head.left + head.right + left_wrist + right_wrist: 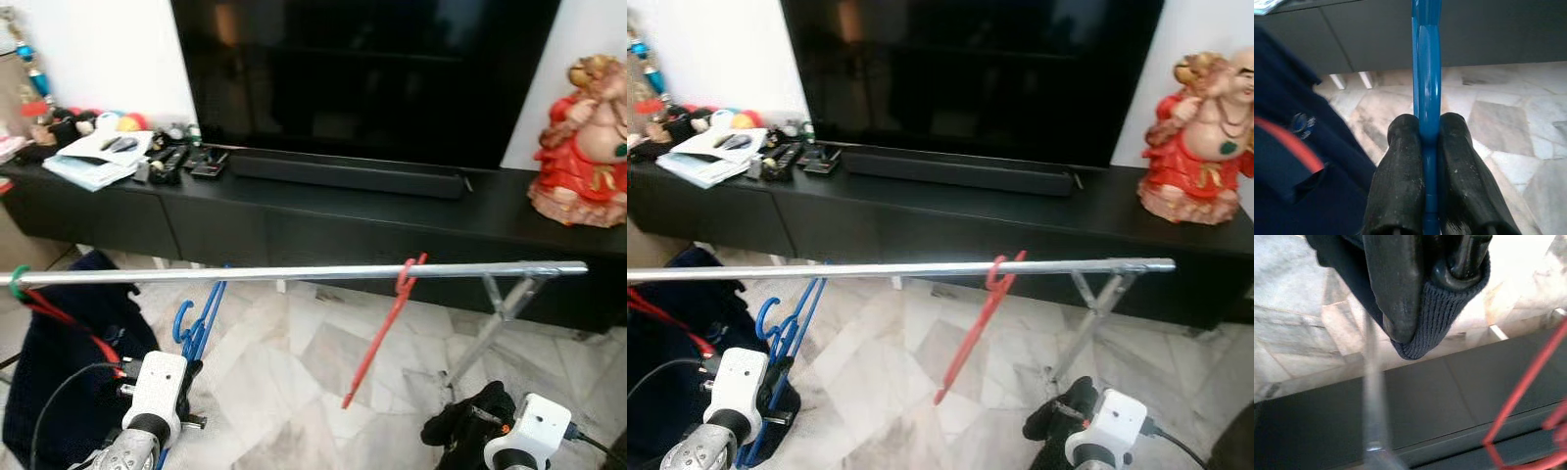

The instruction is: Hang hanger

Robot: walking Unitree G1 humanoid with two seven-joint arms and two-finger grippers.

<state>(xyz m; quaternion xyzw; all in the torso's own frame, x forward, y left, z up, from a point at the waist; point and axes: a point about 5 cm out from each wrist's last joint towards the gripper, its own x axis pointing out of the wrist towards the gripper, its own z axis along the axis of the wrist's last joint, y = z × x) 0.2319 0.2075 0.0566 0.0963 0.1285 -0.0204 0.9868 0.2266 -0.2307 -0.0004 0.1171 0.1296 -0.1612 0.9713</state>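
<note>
Gripping a blue hanger point(196, 323) between closed fingers point(1400, 181), the left gripper point(1428, 147) holds it below the rail point(294, 273), unhung; the right gripper point(1425, 308) pinches dark knit fabric point(1435, 328).

The rail point(294, 273) runs crosswise above and ahead of both grippers. One hanger point(384, 328) hooks over it, up and left of the right gripper point(468, 421). Another hanger point(196, 323) sits clamped in the left gripper point(1426, 147), below the rail. A garment point(59, 362) hangs left of it. The cabinet point(323, 220) stands beyond
</note>
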